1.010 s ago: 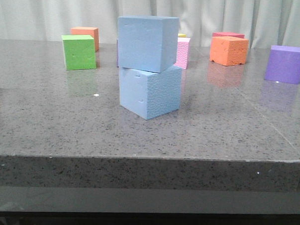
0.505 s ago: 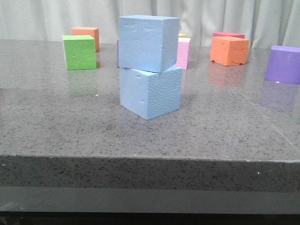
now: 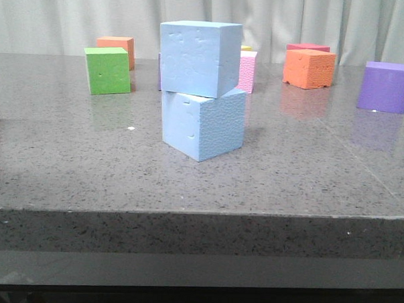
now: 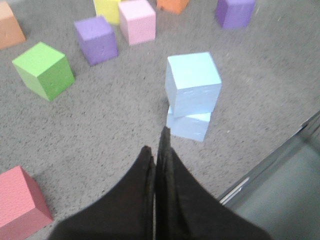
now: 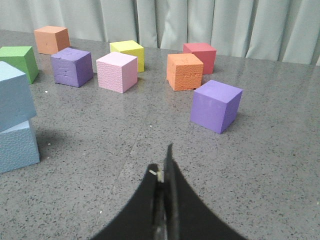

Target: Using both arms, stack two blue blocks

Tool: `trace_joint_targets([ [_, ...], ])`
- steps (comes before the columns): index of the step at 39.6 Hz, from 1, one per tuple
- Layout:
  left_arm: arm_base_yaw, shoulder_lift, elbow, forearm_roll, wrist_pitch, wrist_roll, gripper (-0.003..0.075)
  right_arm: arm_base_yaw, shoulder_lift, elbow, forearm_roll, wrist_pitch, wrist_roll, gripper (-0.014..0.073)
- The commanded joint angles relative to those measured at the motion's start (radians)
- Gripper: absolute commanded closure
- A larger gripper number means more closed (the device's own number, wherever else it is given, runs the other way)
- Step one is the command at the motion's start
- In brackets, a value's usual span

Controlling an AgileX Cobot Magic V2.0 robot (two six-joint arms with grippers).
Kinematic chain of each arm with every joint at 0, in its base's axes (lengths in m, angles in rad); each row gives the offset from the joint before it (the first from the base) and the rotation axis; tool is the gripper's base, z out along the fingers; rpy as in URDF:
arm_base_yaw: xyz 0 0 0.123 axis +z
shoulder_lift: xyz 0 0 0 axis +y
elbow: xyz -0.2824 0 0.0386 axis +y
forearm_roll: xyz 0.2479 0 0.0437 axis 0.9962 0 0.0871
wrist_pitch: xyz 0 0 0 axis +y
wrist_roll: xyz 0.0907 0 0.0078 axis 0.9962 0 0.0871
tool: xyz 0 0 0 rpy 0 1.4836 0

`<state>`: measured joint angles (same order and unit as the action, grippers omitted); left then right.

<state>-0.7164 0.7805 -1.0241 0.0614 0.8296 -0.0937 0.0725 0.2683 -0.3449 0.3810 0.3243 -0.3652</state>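
Note:
Two pale sky-blue foam cubes stand stacked near the table's front middle. The upper blue block point(image 3: 198, 57) rests, turned a little, on the lower blue block point(image 3: 203, 123). The stack also shows in the left wrist view, upper point(image 4: 193, 84) on lower point(image 4: 188, 126), and at the edge of the right wrist view, upper point(image 5: 15, 97) and lower point(image 5: 17, 147). My left gripper point(image 4: 156, 144) is shut and empty, drawn back from the stack. My right gripper point(image 5: 162, 162) is shut and empty, off to the stack's right. Neither gripper shows in the front view.
Other cubes stand behind: green point(image 3: 107, 70), orange point(image 3: 116, 50), pink point(image 3: 246, 71), orange point(image 3: 308, 68), red point(image 3: 307, 47), purple point(image 3: 384, 86), and a second purple cube point(image 5: 72, 66) and a yellow one point(image 5: 128, 52). A red cube point(image 4: 20, 202) sits near the left. The table's front edge point(image 3: 199, 215) is close.
The blue stack stays as it was; the view shifts only slightly. A bit of a gripper shows at the front view's top left corner in the first frame, but none shows now.

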Motion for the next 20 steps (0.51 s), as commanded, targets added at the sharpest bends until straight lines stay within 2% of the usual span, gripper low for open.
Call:
trace_joint_targets([
  [1, -0.006, -0.109, 0.058, -0.025, -0.167, -0.011, 0.0741, -0.002, 0.007, -0.026, 0.009, -0.070, -0.008, 0.0662],
  [9, -0.006, -0.294, 0.213, -0.033, -0.266, -0.011, 0.0741, -0.002, 0.007, -0.026, 0.009, -0.070, -0.008, 0.0662],
  [20, -0.006, -0.398, 0.292, -0.033, -0.265, -0.011, 0.0741, -0.002, 0.007, -0.026, 0.009, -0.070, -0.008, 0.0662],
])
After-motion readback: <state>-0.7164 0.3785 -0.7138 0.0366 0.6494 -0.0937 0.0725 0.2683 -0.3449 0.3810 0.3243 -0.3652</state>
